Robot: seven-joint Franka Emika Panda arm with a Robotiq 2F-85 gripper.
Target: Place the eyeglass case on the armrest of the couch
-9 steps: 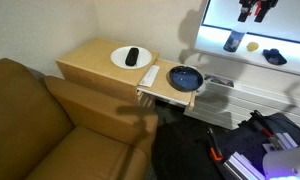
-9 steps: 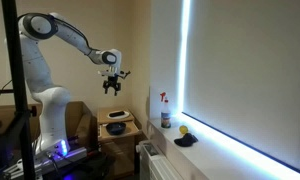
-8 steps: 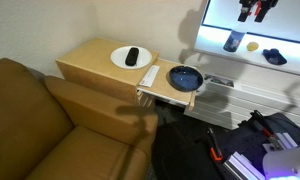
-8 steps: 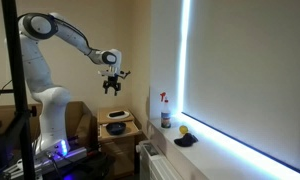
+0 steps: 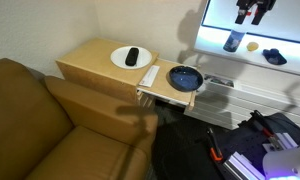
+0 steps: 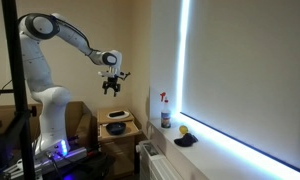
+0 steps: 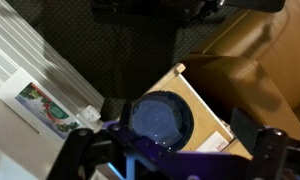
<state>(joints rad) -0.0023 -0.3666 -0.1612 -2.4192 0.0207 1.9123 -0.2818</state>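
The black eyeglass case (image 5: 132, 56) lies on a white plate (image 5: 121, 61) on the light wooden side table (image 5: 90, 62). The brown leather couch (image 5: 30, 125) stands in front of the table, with its broad armrest (image 5: 95, 108) next to it. My gripper (image 5: 254, 12) hangs high above the table, far from the case; it also shows in an exterior view (image 6: 112, 85). In the wrist view the gripper (image 7: 175, 140) is open and empty, looking down on the dark blue pan (image 7: 160, 116). The case is out of the wrist view.
A dark blue round pan (image 5: 184, 77) sits on the table's pull-out end, beside a white card (image 5: 150, 76). A radiator (image 5: 245, 95) and a bright window sill with a spray bottle (image 6: 166, 112) lie beyond. My dark base stands on the floor.
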